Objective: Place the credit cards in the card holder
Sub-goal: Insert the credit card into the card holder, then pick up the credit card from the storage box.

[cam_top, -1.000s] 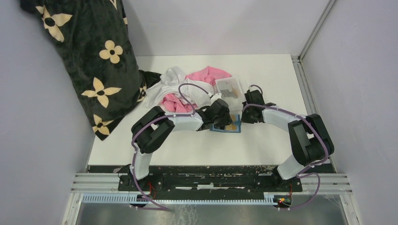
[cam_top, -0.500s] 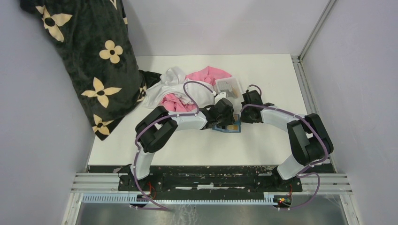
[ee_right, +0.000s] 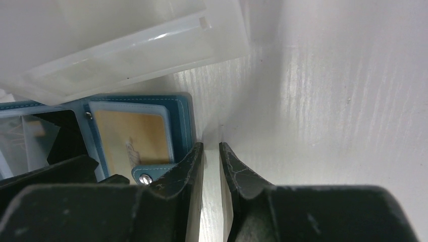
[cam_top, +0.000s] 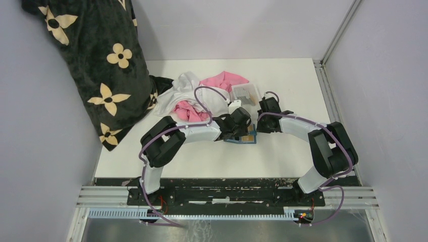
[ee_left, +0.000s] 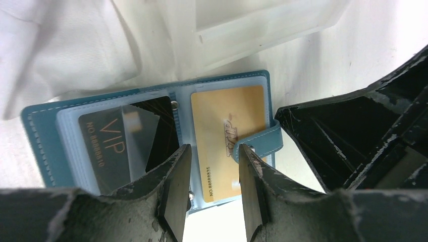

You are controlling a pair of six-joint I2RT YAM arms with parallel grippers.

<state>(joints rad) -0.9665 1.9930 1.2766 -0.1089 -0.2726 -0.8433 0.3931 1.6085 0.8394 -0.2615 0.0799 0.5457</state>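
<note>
So in the last second both arms crept in on the card holder (ee_left: 39, 135). The left gripper (ee_left: 213, 151) slid further over it, so the top camera now shows less of the teal, and the right gripper (ee_right: 211, 148) nudged in against its right edge. The holder itself barely moved, it's on the table between the two grippers, just in front of the clear tray (ee_left: 267, 27). My read is I'm lining up for the next card rather than loading one. The gold card (ee_left: 219, 113) is already sleeved on the right page, a dark VIP card (ee_left: 103, 148) is on the left, and more grey cards (cam_top: 246, 94) are waiting in the tray. The left fingers are parted with nothing between them. The right ones are nearly together, and I honestly can't tell if something thin is pinched in there. The holder lies open, pages up, long axis running left-right across the table, strap end pointing at the right arm.
</note>
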